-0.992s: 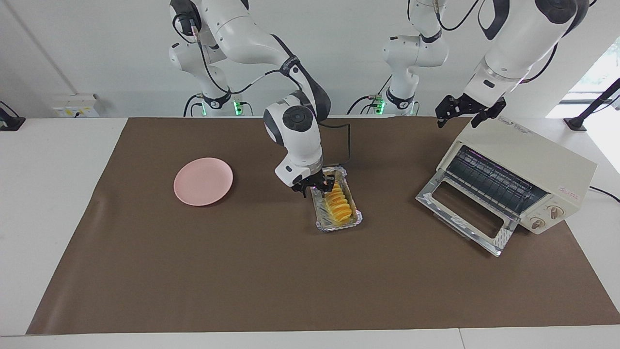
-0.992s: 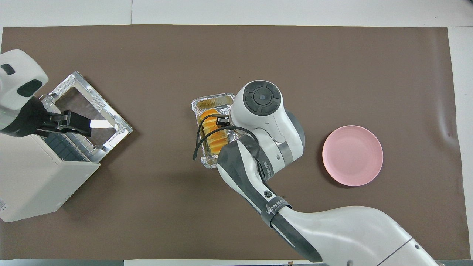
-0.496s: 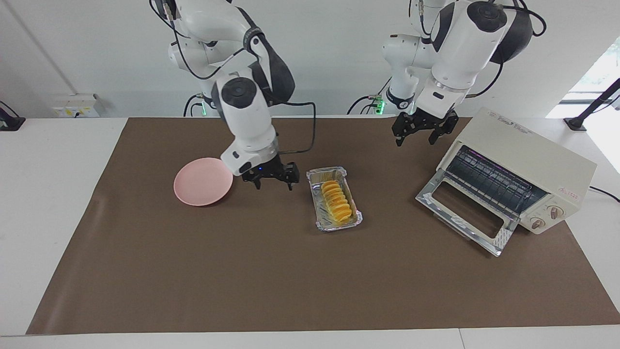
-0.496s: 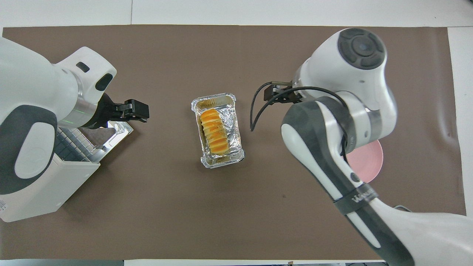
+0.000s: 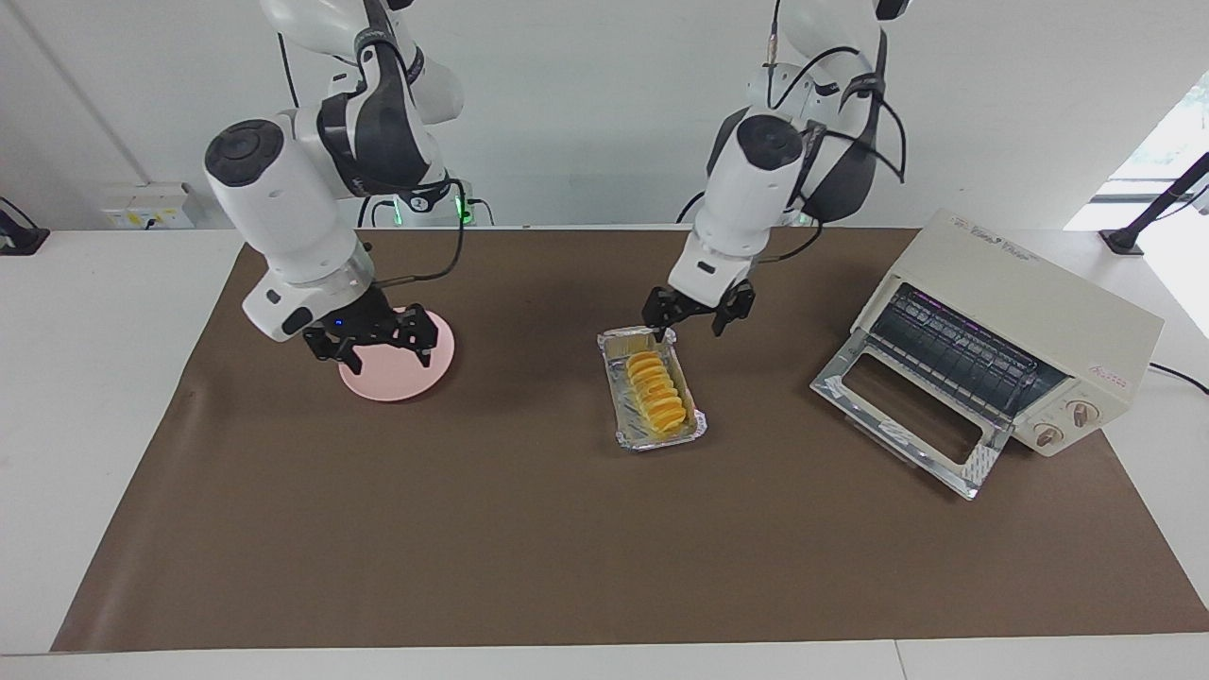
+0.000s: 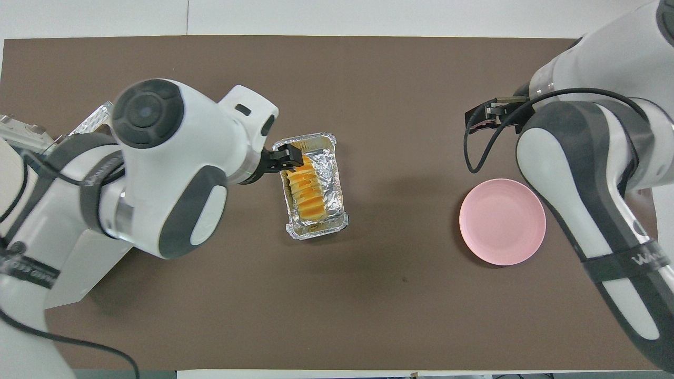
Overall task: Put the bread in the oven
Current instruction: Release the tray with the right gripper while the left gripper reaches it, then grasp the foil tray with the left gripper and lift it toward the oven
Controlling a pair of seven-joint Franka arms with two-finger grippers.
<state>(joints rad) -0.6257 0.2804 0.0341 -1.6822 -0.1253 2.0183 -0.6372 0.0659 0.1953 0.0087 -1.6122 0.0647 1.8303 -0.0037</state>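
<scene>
The golden ridged bread [image 5: 655, 395] [image 6: 304, 188] lies in a crinkled foil tray [image 5: 623, 436] [image 6: 316, 232] at the middle of the brown mat. My left gripper [image 5: 696, 319] [image 6: 287, 158] is open and empty, and hangs well above the tray's side nearer to the oven, apart from the bread. My right gripper [image 5: 376, 348] [image 6: 491, 111] is open and empty, held high just beyond the pink plate [image 5: 408, 378] [image 6: 503, 221], on the side away from the robots. The cream oven [image 5: 1025, 307] stands at the left arm's end of the table with its glass door [image 5: 902, 416] dropped open. The left arm hides most of it in the overhead view.
The brown mat [image 5: 472, 529] covers the table between the tray and the oven door. A black cable loops from each wrist.
My right gripper has left the tray and swung to beyond the pink plate, on the side away from the robots. My left gripper has come from above the oven to the tray's side nearer to the oven. The bread and tray have not moved.
</scene>
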